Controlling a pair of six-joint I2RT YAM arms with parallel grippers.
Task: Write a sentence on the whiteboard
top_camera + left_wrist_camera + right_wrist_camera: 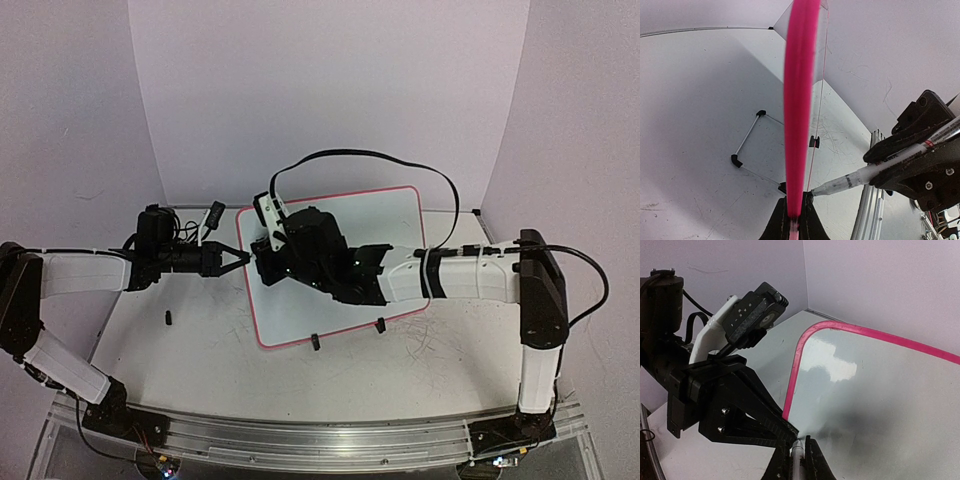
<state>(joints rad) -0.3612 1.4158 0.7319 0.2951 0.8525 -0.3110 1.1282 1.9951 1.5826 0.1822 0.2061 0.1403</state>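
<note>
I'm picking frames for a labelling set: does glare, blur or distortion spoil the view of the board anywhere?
Right wrist: a bright glare patch on the whiteboard near its corner, shadow darkening it lower down. Left wrist: the pink rim, very close, is smeared out of focus; the table edge bows from lens distortion. Top external: soft, even light, no glare.
</note>
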